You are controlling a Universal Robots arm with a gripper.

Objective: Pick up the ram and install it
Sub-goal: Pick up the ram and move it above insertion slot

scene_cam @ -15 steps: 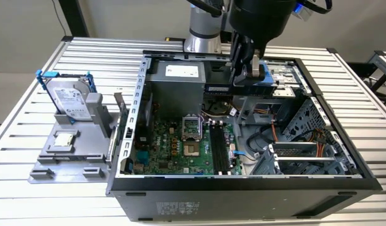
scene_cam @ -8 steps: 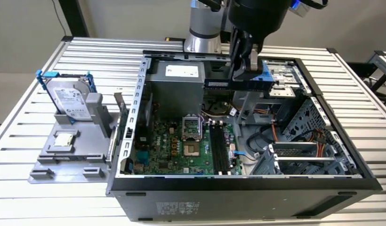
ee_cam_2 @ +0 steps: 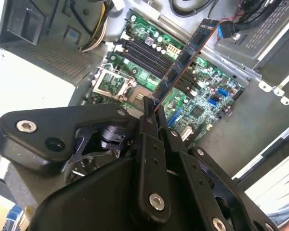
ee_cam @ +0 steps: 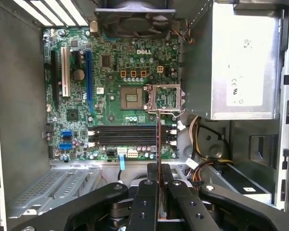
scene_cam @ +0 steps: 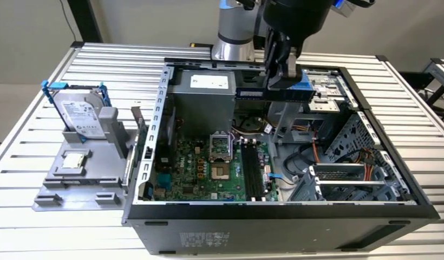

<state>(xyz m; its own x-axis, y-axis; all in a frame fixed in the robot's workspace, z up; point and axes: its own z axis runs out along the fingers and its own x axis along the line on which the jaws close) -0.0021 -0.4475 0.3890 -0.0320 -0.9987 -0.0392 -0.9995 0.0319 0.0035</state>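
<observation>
The gripper (scene_cam: 281, 81) is closed narrowly on the ram (scene_cam: 251, 95), pinching the thin stick near the middle so that it sticks out on both sides of the fingers. In the exterior view it hangs over the open computer case (scene_cam: 280, 216), above the far part near the power supply (scene_cam: 204, 95), and is well clear of the motherboard (scene_cam: 200, 173) on the case floor. In the second wrist view the ram (ee_cam_2: 183, 60) runs out from the gripper (ee_cam_2: 151, 108) as a long dark strip with a brown edge, slanting above the green motherboard (ee_cam_2: 197, 96) and the memory slots (ee_cam_2: 144, 53). In the first wrist view the ram (ee_cam: 158, 139) shows edge-on between the fingers (ee_cam: 149, 187), crossing the black memory slots (ee_cam: 130, 135) at a right angle, near their end by the open processor socket (ee_cam: 133, 98). The case also holds a fan (ee_cam: 135, 17) at one wall, the silver power supply (ee_cam: 241, 62), bundles of cables (ee_cam: 200, 144) and a metal drive cage (scene_cam: 352, 179). On the slatted table (scene_cam: 20, 162), at the exterior view's left just beside the case, a grey holder (scene_cam: 63, 189) carries a hard drive (scene_cam: 81, 116) with blue brackets standing upright and a small square processor chip (scene_cam: 74, 160) lying flat in its own recess.
</observation>
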